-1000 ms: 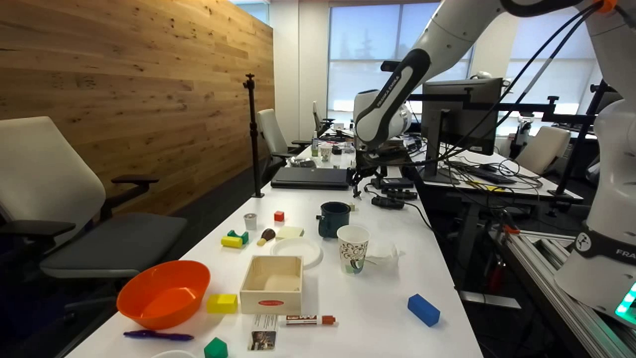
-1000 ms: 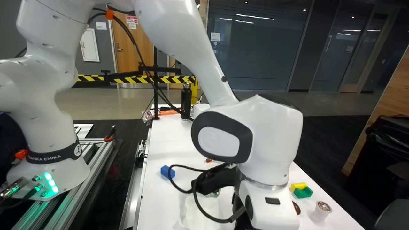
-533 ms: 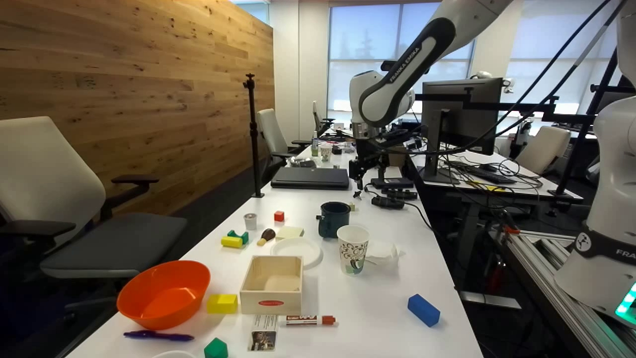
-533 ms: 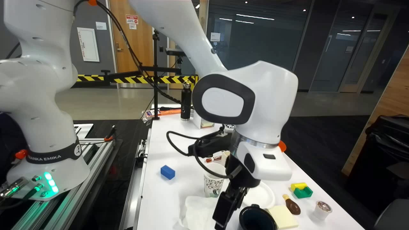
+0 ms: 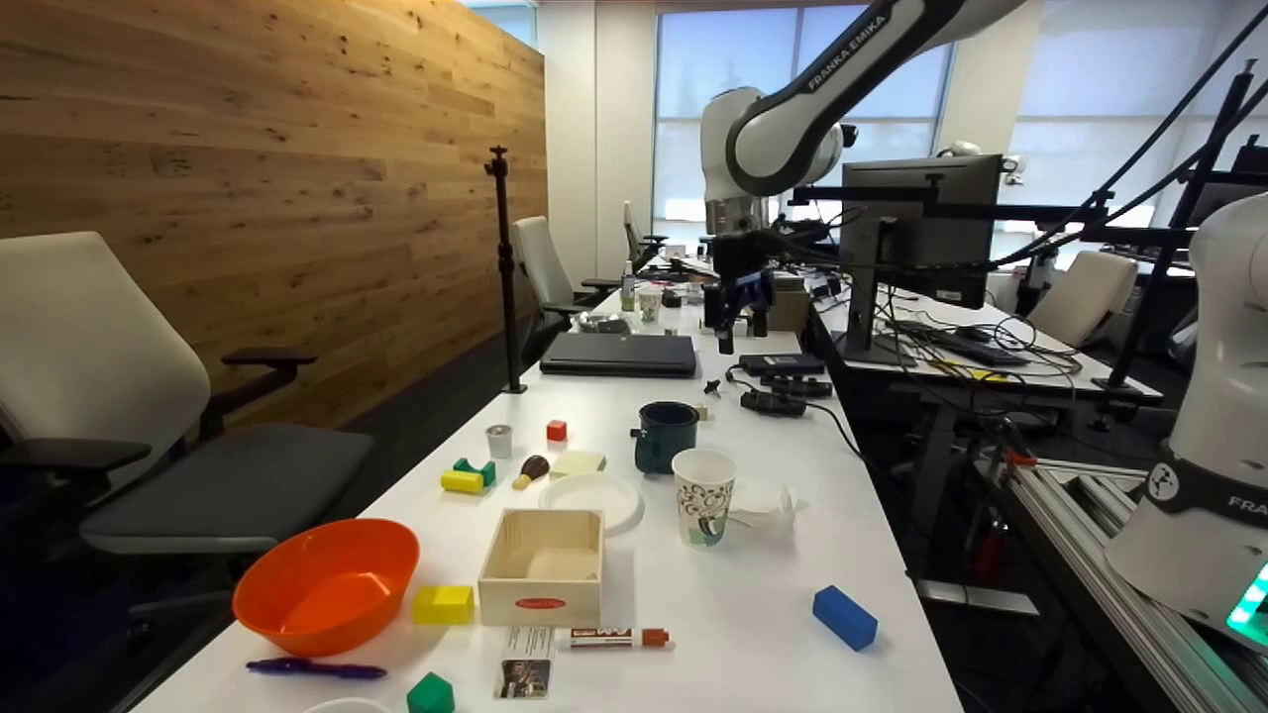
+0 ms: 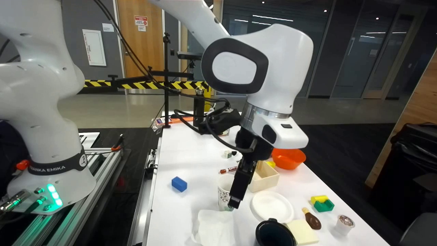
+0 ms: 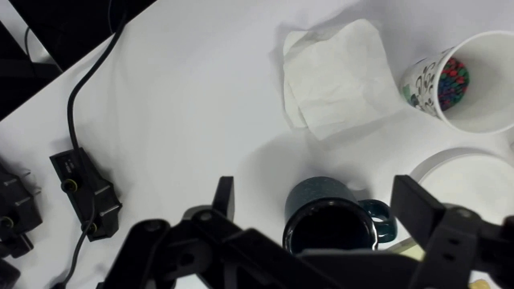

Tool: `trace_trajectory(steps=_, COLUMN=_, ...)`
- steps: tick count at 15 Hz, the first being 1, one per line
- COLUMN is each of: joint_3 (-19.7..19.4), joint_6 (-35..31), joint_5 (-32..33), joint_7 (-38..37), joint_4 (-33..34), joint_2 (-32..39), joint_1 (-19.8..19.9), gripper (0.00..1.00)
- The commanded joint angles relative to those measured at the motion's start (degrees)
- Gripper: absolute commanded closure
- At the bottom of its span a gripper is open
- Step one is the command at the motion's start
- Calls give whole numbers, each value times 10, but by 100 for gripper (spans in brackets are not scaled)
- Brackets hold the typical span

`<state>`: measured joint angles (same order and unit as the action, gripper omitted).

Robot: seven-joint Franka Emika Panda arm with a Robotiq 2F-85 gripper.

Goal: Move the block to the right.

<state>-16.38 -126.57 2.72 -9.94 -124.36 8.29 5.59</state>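
Observation:
A blue block [image 5: 845, 618] lies on the white table near the edge on the robot base's side; it also shows in an exterior view [image 6: 179, 184]. A yellow block [image 5: 443, 605], a green block [image 5: 431, 693] and a small red cube [image 5: 557, 431] also lie there; which block is meant is unclear. My gripper [image 7: 319, 202] is open and empty in the wrist view, its fingers wide apart above the dark green mug [image 7: 313, 192]. In both exterior views the gripper [image 5: 743, 332] hangs above the table [image 6: 235, 201], far from the blue block, which is out of the wrist view.
A paper cup [image 5: 704, 500] holding colored things, a napkin [image 7: 341, 76] and a white plate [image 6: 272, 206] are near the mug. A wooden box [image 5: 543, 569] and an orange bowl [image 5: 327, 584] stand farther along. Black devices with cables [image 7: 90, 196] lie by the table edge.
The arm has risen steadily, lifting the gripper higher above the table. The blocks and other table objects have not moved.

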Motion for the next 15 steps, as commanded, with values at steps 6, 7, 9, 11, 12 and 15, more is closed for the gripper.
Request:
trace_trajectory(steps=6, joint_3=28, joint_6=14, joint_5=2, joint_7=95, joint_4=1, joint_2=-23, joint_1=37, gripper=0)
trace_trajectory(steps=7, joint_3=28, joint_6=14, joint_5=2, joint_7=97, joint_4=1, joint_2=-23, joint_1=38, gripper=0)
trace_trajectory(steps=9, joint_3=28, joint_6=14, joint_5=2, joint_7=98, joint_4=1, joint_2=-23, joint_1=38, gripper=0)
trace_trajectory(steps=11, joint_3=29, joint_6=14, joint_5=2, joint_7=99, joint_4=1, joint_2=-23, joint_1=38, gripper=0)
trace_trajectory(steps=12, joint_3=29, joint_6=14, joint_5=2, joint_7=99, joint_4=1, joint_2=-23, joint_1=38, gripper=0)
trace_trajectory(steps=15, joint_3=29, joint_6=14, joint_5=2, joint_7=99, joint_4=1, joint_2=-23, joint_1=38, gripper=0)
